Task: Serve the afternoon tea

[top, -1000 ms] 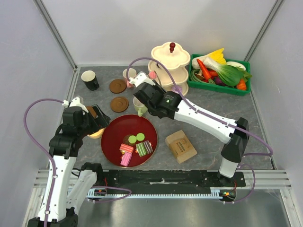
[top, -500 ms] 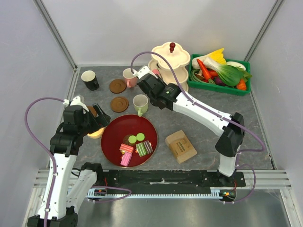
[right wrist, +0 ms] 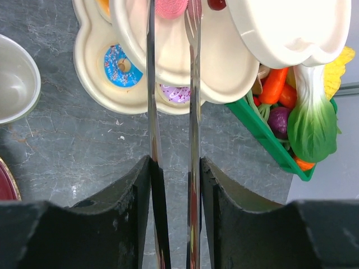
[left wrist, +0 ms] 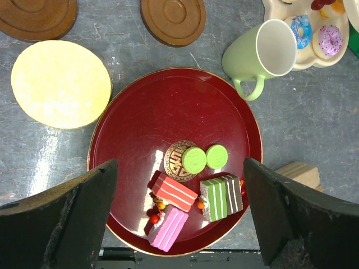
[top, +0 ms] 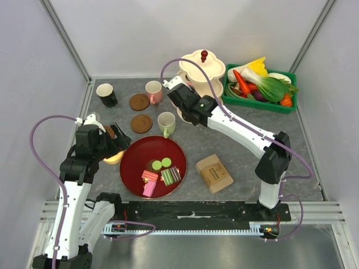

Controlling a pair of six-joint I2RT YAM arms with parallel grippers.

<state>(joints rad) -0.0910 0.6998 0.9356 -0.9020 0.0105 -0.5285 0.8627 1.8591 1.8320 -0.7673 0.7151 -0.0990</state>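
My right gripper (right wrist: 174, 162) is shut on metal tongs (right wrist: 151, 84), whose tips pinch a pink macaron (right wrist: 170, 7) over the middle tier of the cream tiered stand (right wrist: 224, 61). A blue donut (right wrist: 119, 65) and a purple donut (right wrist: 175, 93) lie on its bottom tier. My left gripper (left wrist: 178, 168) is open and empty above the red tray (left wrist: 168, 112). The tray holds two green macarons (left wrist: 194, 159), a red cake slice (left wrist: 175, 192), a pink one (left wrist: 168, 228) and a green-brown one (left wrist: 221, 197). The pale-green mug (left wrist: 263, 53) stands beside the tray.
A pink mug (top: 153, 89), a black mug (top: 106, 94) and two brown coasters (top: 139, 101) sit at the back left. A yellow disc (left wrist: 60, 84) lies left of the tray. A tan block (top: 213, 172) is right of the tray, and the green vegetable crate (top: 258, 84) is at the back right.
My right arm has swung back and right, from over the mugs to the tiered stand, carrying the tongs with the pink macaron. The pink mug is now uncovered. The left arm has barely moved.
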